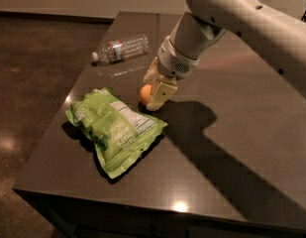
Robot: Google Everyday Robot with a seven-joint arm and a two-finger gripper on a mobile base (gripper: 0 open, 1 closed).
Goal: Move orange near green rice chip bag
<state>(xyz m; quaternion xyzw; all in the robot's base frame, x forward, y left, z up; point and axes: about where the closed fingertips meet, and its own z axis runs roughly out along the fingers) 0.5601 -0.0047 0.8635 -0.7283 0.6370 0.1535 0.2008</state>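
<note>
One arm (231, 14) slanting steeply down | pincer (151, 94) open beside orange (144, 91) | just beside green rice chip bag (113, 130)

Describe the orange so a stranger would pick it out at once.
On the dark table, find the robot's hand, low just beyond the green rice chip bag. The orange sits right beside that hand: small, round and orange, unlike the crinkled lime bag and the clear water bottle lying farther back.
</note>
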